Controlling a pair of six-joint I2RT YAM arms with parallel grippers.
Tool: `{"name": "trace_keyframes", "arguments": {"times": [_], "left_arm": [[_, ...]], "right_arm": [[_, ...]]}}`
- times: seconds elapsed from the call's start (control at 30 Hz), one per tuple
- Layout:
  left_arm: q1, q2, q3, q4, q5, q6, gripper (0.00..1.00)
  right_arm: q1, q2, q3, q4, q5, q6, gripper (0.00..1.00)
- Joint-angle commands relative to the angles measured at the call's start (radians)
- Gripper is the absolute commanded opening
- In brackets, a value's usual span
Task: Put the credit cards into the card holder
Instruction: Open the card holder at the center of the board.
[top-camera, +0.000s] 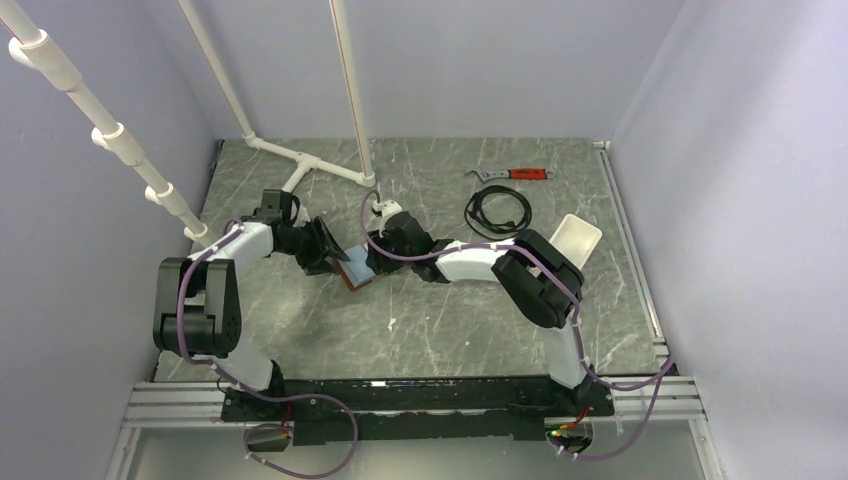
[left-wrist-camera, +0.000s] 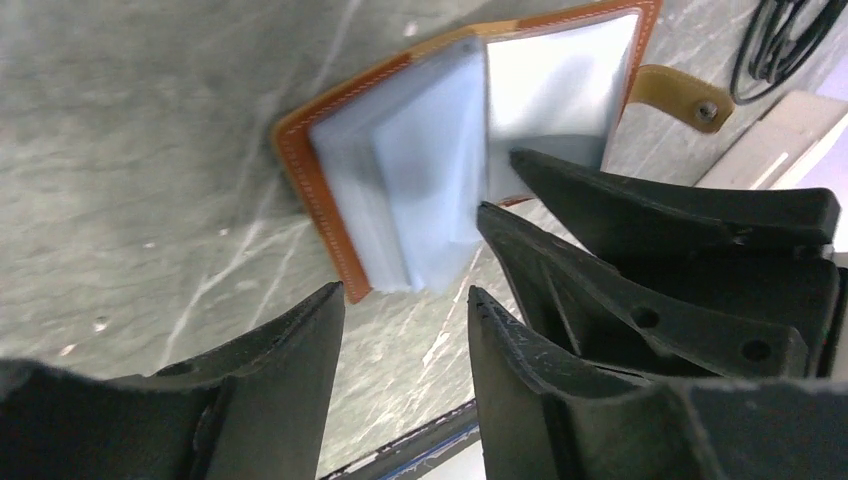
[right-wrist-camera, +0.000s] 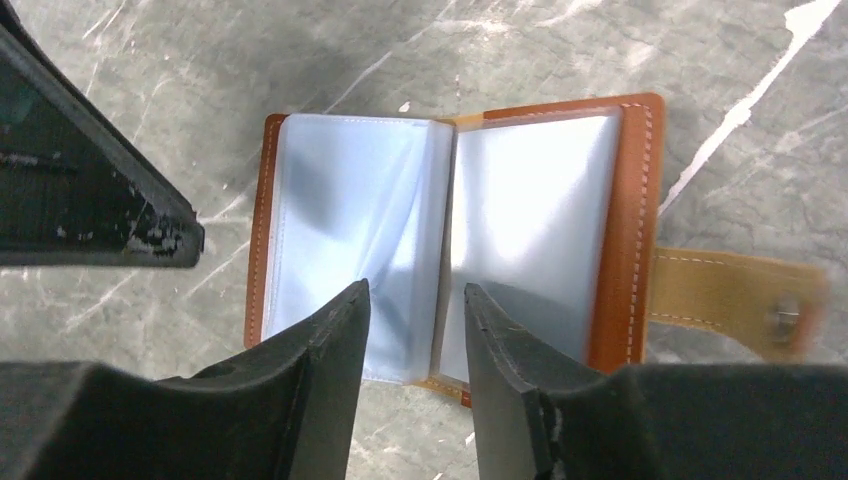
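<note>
Counted one card holder (right-wrist-camera: 628, 230), spread open, sleeves (right-wrist-camera: 360, 200) up. Counted two grippers: left gripper (left-wrist-camera: 405, 300) half parted, empty, at its 10 o'clock edge; right gripper (right-wrist-camera: 415, 290) narrowly parted, empty, over its sleeves. Found bare table (top-camera: 430, 335) toward 6 o'clock.

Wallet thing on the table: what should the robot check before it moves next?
1. Card holder lies open on the table: ok.
2. Clear sleeves face up, not covered: ok.
3. Left gripper jaws apart, nothing between them: ok.
4. Right gripper jaws apart, over the sleeves: ok.
5. A credit card ready in either gripper: not ok, none shows in any view.
6. Room between the two grippers: cannot tell, they are very close together.
</note>
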Motion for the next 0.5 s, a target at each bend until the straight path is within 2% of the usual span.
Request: {"name": "trace_keyframes", "arguments": {"times": [0.0,0.27,0.37,0.47], "left_arm": [[0.041,-0.033,-0.037,0.01,-0.017,-0.005,0.54],[0.041,0.041,-0.052,0.066,0.015,-0.016,0.5],[0.041,0.036,-0.056,0.059,0.012,-0.011,0.49],[0.041,0.016,-0.064,0.048,0.002,-0.002,0.45]], "right_arm": [[-0.001,-0.056,-0.016,0.057,-0.051,-0.052,0.46],[0.005,-0.028,0.006,0.047,-0.132,-0.137,0.69],[0.005,-0.037,0.007,0.033,-0.095,-0.122,0.68],[0.003,-0.054,0.006,0.009,-0.07,-0.117,0.6]]}}
